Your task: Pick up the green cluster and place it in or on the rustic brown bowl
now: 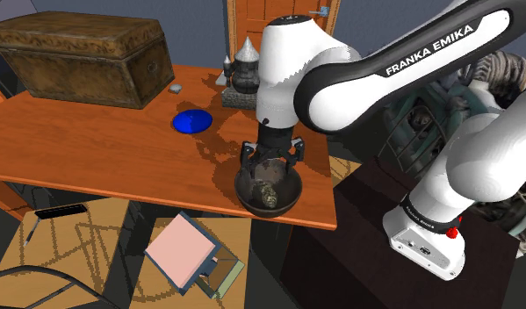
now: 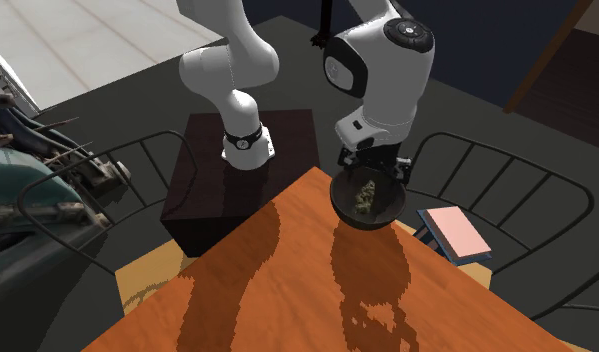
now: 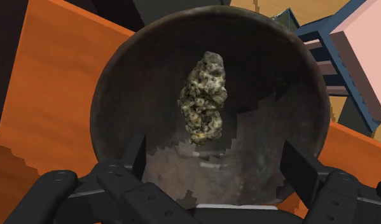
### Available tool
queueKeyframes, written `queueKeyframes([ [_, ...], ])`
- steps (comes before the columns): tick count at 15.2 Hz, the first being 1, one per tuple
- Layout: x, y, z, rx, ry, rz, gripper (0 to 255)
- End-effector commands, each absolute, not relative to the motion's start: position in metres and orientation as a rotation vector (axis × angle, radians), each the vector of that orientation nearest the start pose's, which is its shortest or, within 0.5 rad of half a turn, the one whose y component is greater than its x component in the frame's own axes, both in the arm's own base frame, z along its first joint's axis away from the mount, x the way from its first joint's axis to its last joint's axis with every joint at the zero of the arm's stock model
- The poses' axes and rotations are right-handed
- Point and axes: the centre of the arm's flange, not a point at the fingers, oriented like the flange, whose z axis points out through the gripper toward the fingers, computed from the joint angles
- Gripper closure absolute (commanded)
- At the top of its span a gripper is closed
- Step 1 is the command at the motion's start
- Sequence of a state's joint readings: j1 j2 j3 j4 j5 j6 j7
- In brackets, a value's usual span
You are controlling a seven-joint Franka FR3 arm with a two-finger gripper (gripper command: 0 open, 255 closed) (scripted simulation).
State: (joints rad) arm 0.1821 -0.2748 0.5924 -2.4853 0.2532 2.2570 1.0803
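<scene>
Right under the gripper (image 3: 217, 159): the dark brown bowl (image 3: 112, 95), with the cluster (image 3: 203, 95) lying inside, near the middle. Fingers (image 3: 137, 156) wide apart, clasping nothing, standing just above the bowl's rim and clear of the cluster. Lumpy and grey-green, resting free on the bowl's bottom.

In the shoulder view, rises from the dark stand (image 1: 357, 237) at the lower right, bends over to the left and comes down with the wrist vertical, gripper (image 1: 271, 162) pointing straight down into the bowl (image 1: 252, 200). Same pose in the second exterior view, with gripper (image 2: 370, 170) just over the cluster (image 2: 365, 195).

Bowl at the edge of the orange wooden table (image 1: 94, 140), on the side near the stand. Farther along the table: a blue disc (image 1: 192, 121), then a dark pointed figure (image 1: 246, 75), and a brown chest (image 1: 85, 57) at the far corner. On a chair seat beside the table, a pink book (image 1: 182, 250); beyond the table, an orange door (image 1: 278, 13).
</scene>
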Motion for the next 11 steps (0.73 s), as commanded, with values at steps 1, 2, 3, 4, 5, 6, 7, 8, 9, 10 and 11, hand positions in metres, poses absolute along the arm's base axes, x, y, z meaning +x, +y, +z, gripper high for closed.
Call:
queueKeyframes([
  [1,0.316,0.315,0.393,-3.014,0.742,0.043,0],
  [2,0.317,0.315,0.406,-3.014,0.742,0.043,0],
  [3,0.317,0.314,0.416,-3.014,0.742,0.043,0],
  [4,0.317,0.314,0.416,-3.014,0.742,0.043,0],
  [5,0.317,0.314,0.416,-3.014,0.742,0.043,0],
  [6,0.317,0.314,0.416,-3.014,0.742,0.043,0],
  [7,0.317,0.314,0.416,-3.014,0.742,0.043,0],
  [8,0.317,0.314,0.416,-3.014,0.742,0.043,0],
  [9,0.317,0.314,0.416,-3.014,0.742,0.043,0],
  [10,0.317,0.314,0.416,-3.014,0.742,0.043,0],
  [11,0.317,0.314,0.416,-3.014,0.742,0.043,0],
])
